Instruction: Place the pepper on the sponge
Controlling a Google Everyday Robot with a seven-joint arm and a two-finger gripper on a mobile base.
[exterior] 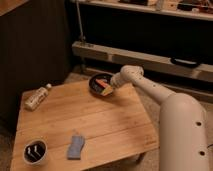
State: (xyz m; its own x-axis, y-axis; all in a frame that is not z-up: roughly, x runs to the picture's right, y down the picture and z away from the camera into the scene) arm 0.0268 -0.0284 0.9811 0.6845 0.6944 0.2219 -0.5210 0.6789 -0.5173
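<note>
The orange-red pepper lies in the dark round bowl at the far edge of the wooden table. My gripper reaches down into the bowl's right side, right at the pepper; the white arm comes in from the right. The blue-grey sponge lies flat near the table's front edge, far from the gripper.
A white cup with a dark inside stands at the front left corner. A plastic bottle lies on its side at the far left. A metal rail and dark shelving run behind the table.
</note>
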